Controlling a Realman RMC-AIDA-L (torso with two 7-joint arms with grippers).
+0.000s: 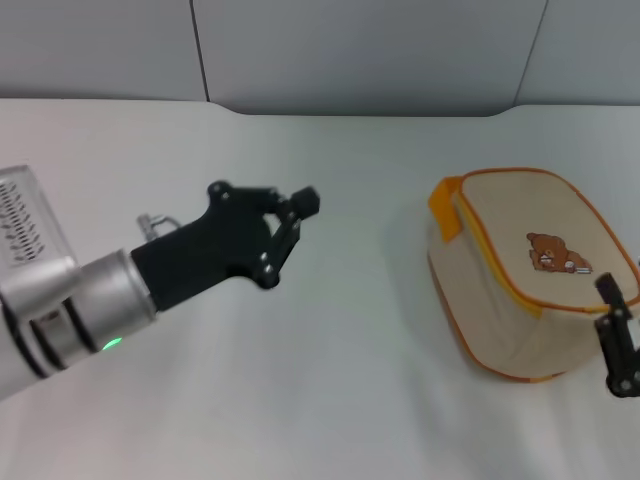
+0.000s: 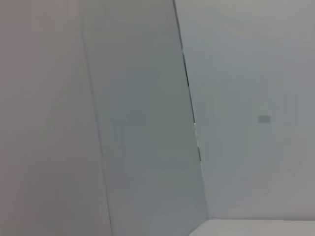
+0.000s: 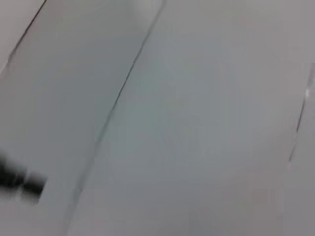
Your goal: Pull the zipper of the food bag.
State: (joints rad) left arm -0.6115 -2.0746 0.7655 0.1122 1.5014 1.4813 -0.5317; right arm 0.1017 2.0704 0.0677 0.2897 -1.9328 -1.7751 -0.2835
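The food bag [image 1: 525, 275] is a boxy beige pouch with orange piping, an orange strap loop [image 1: 445, 210] at its far-left corner and a brown bear patch [image 1: 555, 253] on top. It lies on the white table at the right. I cannot make out the zipper's metal pull tab. My right gripper [image 1: 615, 340] is at the frame's right edge, against the bag's near-right corner, and mostly out of view. My left gripper [image 1: 305, 203] is shut and empty, hovering over the table's middle, well left of the bag.
The white table [image 1: 330, 380] reaches back to a grey panelled wall [image 1: 360, 50]. Both wrist views show mostly grey wall panels, the right one also a black fingertip; the left wrist view also shows a table corner [image 2: 256, 228].
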